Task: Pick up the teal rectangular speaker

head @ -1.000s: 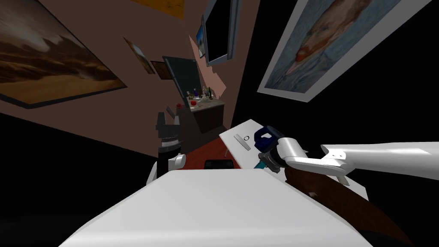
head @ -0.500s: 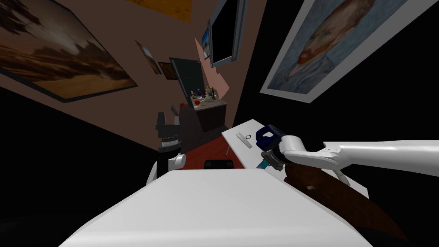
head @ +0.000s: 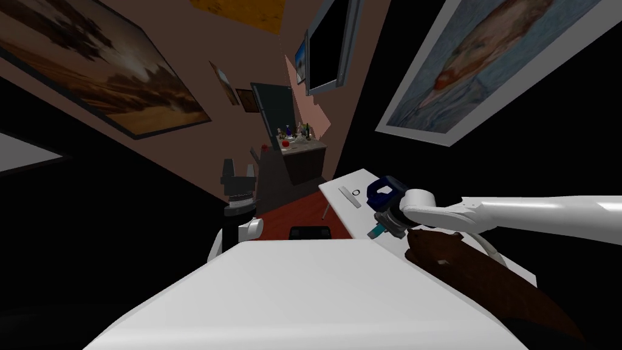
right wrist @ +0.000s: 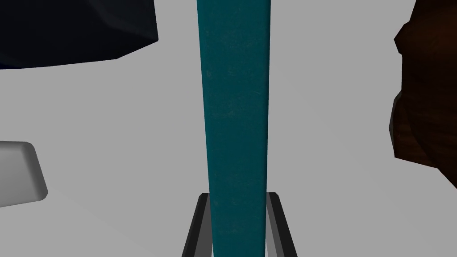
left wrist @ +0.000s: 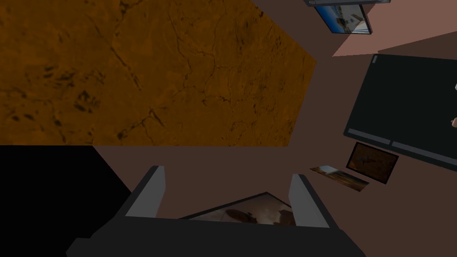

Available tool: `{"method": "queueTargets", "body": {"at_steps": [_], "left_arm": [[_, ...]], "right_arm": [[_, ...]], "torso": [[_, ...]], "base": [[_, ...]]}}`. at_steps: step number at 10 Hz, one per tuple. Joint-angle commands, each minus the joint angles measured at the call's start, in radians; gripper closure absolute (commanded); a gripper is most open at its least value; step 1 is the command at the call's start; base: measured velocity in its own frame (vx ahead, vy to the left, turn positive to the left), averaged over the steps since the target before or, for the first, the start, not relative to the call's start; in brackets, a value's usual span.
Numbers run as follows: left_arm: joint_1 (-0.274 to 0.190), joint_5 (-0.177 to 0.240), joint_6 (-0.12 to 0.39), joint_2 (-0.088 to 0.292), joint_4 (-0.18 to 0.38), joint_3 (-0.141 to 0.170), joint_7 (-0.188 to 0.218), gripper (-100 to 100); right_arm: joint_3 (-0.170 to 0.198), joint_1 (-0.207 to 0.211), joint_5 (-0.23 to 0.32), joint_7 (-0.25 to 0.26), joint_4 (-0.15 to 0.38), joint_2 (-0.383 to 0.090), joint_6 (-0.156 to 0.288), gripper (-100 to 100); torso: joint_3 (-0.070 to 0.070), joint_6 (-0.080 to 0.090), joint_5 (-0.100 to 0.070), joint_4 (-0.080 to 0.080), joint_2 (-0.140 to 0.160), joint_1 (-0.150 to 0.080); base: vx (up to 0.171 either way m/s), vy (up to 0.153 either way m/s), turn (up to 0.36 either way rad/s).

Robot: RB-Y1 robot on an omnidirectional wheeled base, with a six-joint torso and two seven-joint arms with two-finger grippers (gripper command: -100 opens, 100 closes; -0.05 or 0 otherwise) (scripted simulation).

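The teal rectangular speaker [right wrist: 236, 111] is a long narrow slab running straight out from my right gripper [right wrist: 236, 209], whose fingers [right wrist: 196, 223] press its two sides. It reaches out over the white table [right wrist: 111, 111]. In the head view the right gripper [head: 378, 231] sits at the table's near edge with a bit of the teal speaker [head: 376, 233] showing under the wrist. Whether the speaker touches the table I cannot tell. My left gripper [left wrist: 227, 192] is open and empty, held upright at the left [head: 237, 177].
A dark blue object [head: 384, 191] lies on the table [head: 340, 182] just beyond the right hand, next to a grey bar [head: 349, 197] with a small ring. A brown wooden piece [head: 480, 282] lies below the right forearm. A cluttered cabinet [head: 300, 146] stands farther back.
The whole head view has shifted and rolled a little, so my head or torso moved. The right hand has stayed shut on the speaker near the table's edge. The left arm has not moved.
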Motion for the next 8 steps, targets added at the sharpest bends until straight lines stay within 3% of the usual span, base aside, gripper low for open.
{"method": "queueTargets", "body": {"at_steps": [1, 2, 4, 5, 7, 8], "left_arm": [[0.0, 0.0, 0.0, 0.0, 0.0, 0.0, 0.0, 0], [0.0, 0.0, 0.0, 0.0, 0.0, 0.0, 0.0, 0], [0.0, 0.0, 0.0, 0.0, 0.0, 0.0, 0.0, 0], [0.0, 0.0, 0.0, 0.0, 0.0, 0.0, 0.0, 0], [0.0, 0.0, 0.0, 0.0, 0.0, 0.0, 0.0, 0], [0.0, 0.0, 0.0, 0.0, 0.0, 0.0, 0.0, 0]], "right_arm": [[0.002, -0.006, -0.05, 0.048, 0.021, 0.003, 0.001, 100], [0.027, -0.038, -0.08, 0.077, 0.066, 0.008, 0.012, 100], [0.027, -0.038, -0.138, 0.132, 0.089, 0.008, 0.012, 100], [0.051, -0.069, -0.17, 0.168, 0.134, 0.014, 0.022, 100], [0.051, -0.069, -0.223, 0.213, 0.158, 0.014, 0.022, 100], [0.075, -0.1, -0.253, 0.24, 0.201, 0.019, 0.033, 100]], "torso": [[0.0, 0.0, 0.0, 0.0, 0.0, 0.0], [0.0, 0.001, 0.0, 0.0, -0.001, -0.001], [0.001, 0.0, 0.0, 0.001, 0.001, -0.001], [0.0, 0.001, 0.0, 0.001, -0.001, -0.001], [0.001, 0.001, 0.001, 0.002, 0.001, 0.001], [0.001, 0.001, 0.0, 0.001, 0.0, 0.0]], "base": [[-0.037, 0.02, -0.016], [-0.081, 0.03, 0.16], [-0.056, 0.032, 0.058], [-0.078, 0.054, 0.173], [-0.053, 0.04, 0.053], [-0.073, 0.057, 0.173]]}}
